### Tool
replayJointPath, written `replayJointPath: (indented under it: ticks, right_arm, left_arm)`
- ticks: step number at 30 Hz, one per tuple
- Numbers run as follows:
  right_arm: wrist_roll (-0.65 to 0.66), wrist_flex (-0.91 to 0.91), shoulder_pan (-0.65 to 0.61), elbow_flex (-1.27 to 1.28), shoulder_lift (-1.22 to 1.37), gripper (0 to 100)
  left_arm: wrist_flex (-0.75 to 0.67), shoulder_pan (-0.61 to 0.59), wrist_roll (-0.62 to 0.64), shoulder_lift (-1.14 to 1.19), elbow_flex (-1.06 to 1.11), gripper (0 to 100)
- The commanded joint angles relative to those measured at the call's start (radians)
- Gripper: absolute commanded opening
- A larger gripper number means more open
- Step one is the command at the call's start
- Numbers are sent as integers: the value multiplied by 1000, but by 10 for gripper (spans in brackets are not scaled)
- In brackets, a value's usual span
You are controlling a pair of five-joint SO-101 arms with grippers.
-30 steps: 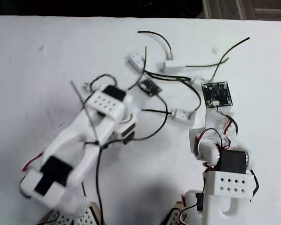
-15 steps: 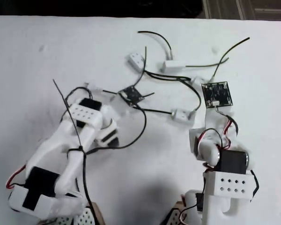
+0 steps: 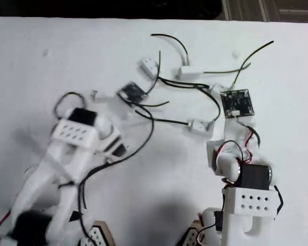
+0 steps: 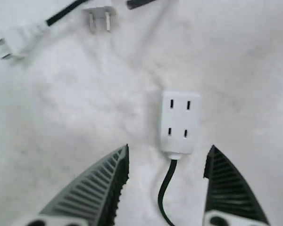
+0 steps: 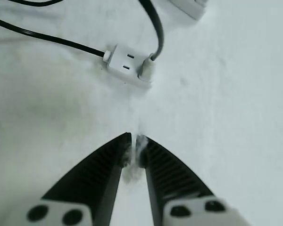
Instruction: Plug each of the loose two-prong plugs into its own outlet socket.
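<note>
WIDE OPEN OVER THE SOCKET: The left tool [image 4: 169, 149] hangs above the white surface [image 4: 254, 70] with its ribbed fingers [image 4: 108, 183] spread wide and holding nothing. They stand on either side of the cord end of a four-slot outlet block [image 4: 179, 120]. The block lies dead ahead with its slots facing up and its long axis running straight away from the tool. Its black cord [image 4: 166, 188] trails back between the fingers. Beyond the block's far end lie two loose plugs: a short plug [image 4: 98, 19], prongs pointing back toward the block, and near it a corded plug [image 4: 14, 37]. The right tool [image 5: 135, 137], pinched nearly shut on nothing, sits low at the surface, a smaller outlet [image 5: 126, 63] ahead of it and apart. The left arm looks nearer the plugs, and any pickup appears to mean reaching on past the block and off to its left.
</note>
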Motion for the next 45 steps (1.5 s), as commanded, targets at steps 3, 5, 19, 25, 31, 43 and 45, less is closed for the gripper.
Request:
replayJointPath:
  ticks: [3,5,19,25,31,43,45]
  right_arm:
    - [12,4,-116,-15,-4,19]
    - [6,8,-174,-40,-2,19]
    - [-138,119,-386,-608,584,19]
    - [-319,-94,-387,-732,862,24]
    - [-434,-199,-418,-835,1144,26]
    - [-724,-196,-472,-1160,1529,204]
    - [-752,-196,-467,-1221,1586,188]
  left_arm:
    - [80,-217,114,-317,3,260]
    - [71,-282,132,-377,54,262]
    - [-331,-458,138,-641,605,260]
    - [-334,-476,138,-730,667,260]
    - [-331,-476,138,-754,677,260]
    - [-338,-475,138,-759,697,263]
    - [-338,-475,138,-759,697,263]
